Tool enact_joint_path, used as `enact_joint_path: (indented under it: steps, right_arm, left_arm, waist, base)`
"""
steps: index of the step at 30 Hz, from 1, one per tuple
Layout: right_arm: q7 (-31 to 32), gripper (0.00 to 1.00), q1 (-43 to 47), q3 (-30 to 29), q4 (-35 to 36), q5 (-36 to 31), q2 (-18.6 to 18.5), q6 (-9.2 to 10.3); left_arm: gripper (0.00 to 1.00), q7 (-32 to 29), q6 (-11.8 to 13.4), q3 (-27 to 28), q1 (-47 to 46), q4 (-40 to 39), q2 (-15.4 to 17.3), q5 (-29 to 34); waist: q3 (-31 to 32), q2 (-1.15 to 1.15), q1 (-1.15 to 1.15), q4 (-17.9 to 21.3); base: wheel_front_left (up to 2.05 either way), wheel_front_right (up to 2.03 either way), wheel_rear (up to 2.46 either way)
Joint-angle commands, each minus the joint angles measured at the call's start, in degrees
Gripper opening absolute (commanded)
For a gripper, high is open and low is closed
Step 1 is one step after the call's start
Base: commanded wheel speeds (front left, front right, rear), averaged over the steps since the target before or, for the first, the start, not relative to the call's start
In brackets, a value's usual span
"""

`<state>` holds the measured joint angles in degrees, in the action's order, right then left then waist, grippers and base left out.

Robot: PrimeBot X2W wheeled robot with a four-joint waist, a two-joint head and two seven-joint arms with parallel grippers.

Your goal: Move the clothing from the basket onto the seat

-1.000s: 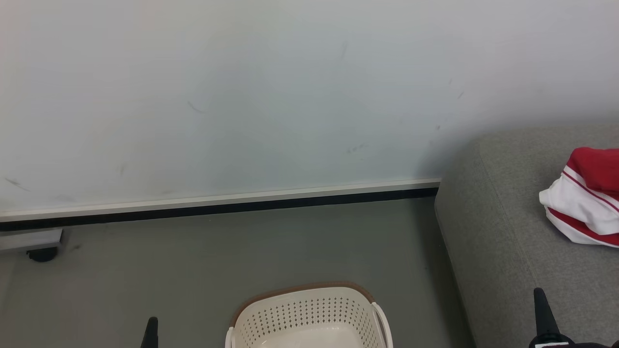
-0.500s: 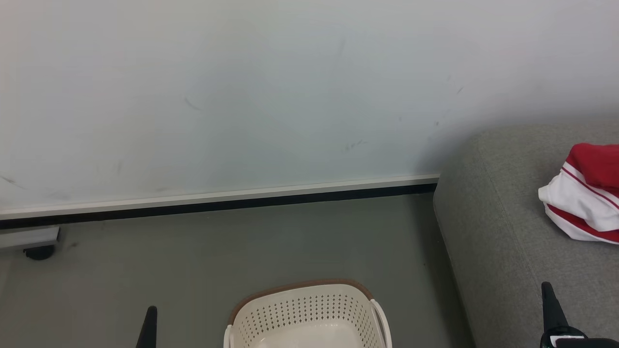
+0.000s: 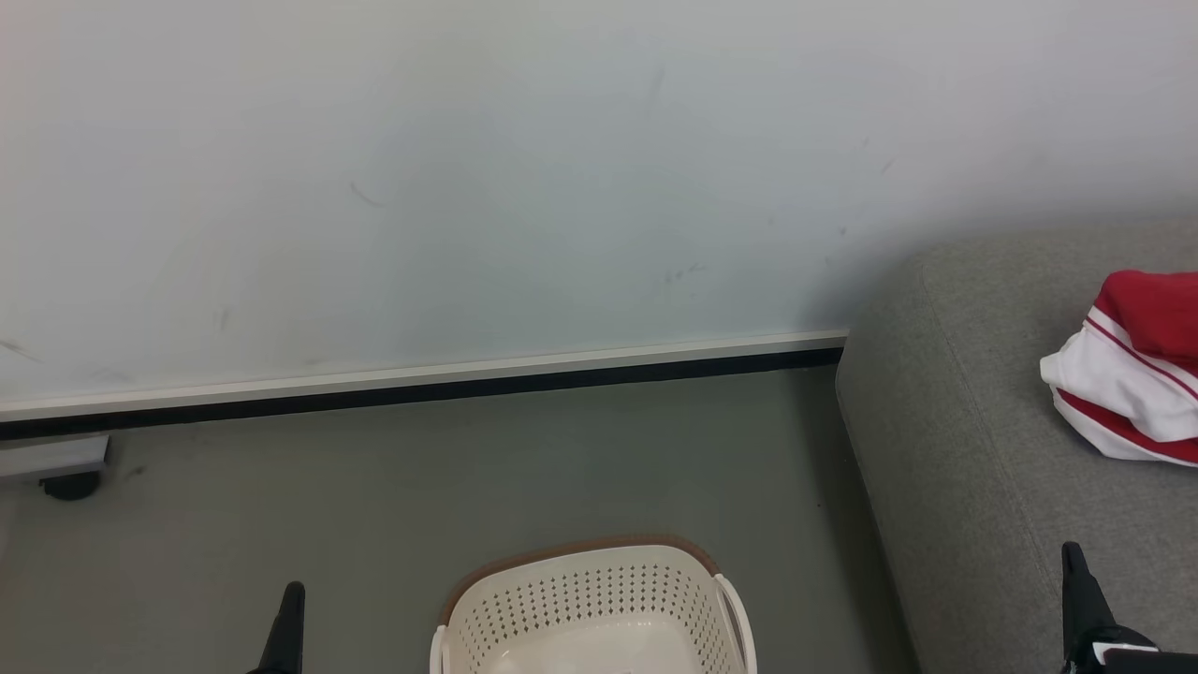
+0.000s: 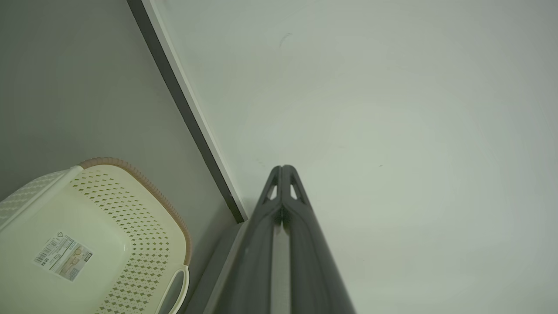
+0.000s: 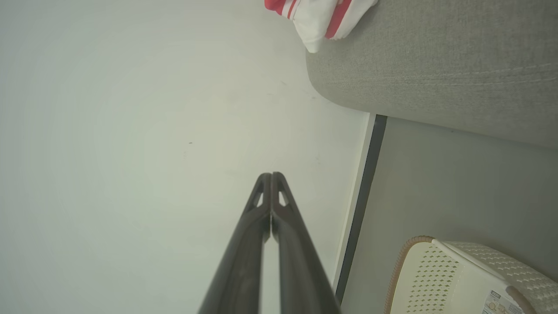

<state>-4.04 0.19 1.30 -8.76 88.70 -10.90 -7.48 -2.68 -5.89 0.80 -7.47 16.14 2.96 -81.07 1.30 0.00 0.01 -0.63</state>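
caster: far left of the basket, against the skirting. Not in play.
left jaws: clenched tip to tip, nothing between them. Low, just left of the basket, fingers aimed at the wall.
basket: upright on the floor. The inside that shows is bare plastic, with only a label on the bottom. Near end is cut off, so can't vouch for that part.
seat: right of the basket, a strip of floor between them.
clothing: red-and-white bundle lying on the seat, well right of the basket and farther back. Partly cut by the frame edge.
right jaws: clenched, empty. Right of the basket, seen against the seat, fingers aimed at the wall.
handling: soft, light and limp, not fragile. It'll drape and trail, and could snag on the basket's rim.
grip point: pinch a raised fold near the middle of the heap. Avoid a hem or trim edge, or it likely unrolls and drags.
status: looks done or close. Anything left would be in the basket's unseen near end.
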Motion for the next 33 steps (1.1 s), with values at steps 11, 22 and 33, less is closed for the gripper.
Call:
enact_joint_path:
  steps: [11, 22, 33]
  right_arm:
    - [0.24, 0.00, -1.30, -0.16, -0.05, 6.72, -1.33, -0.02]
    - [0.29, 0.00, -1.77, -0.14, -0.11, 11.52, -2.06, -0.02]
    - [0.17, 0.00, -1.70, 0.04, -0.10, 15.05, -2.61, -0.02]
  left_arm:
    - [0.00, -1.40, -0.55, 0.30, -2.17, 0.58, -0.02, -5.45]
    - [0.00, -2.44, -0.70, 0.45, -2.96, 1.05, -0.07, -9.28]
    - [0.00, -3.12, -0.98, 0.55, -3.31, 1.32, -0.09, -11.92]
  waist:
    - [-0.49, 0.00, -0.01, 0.25]
    - [-0.92, 0.00, -0.01, 0.46]
    - [-1.27, 0.00, -0.01, 0.63]
  base:
    - [0.00, 0.00, 0.00]
    - [0.00, 0.00, 0.00]
    - [0.00, 0.00, 0.00]
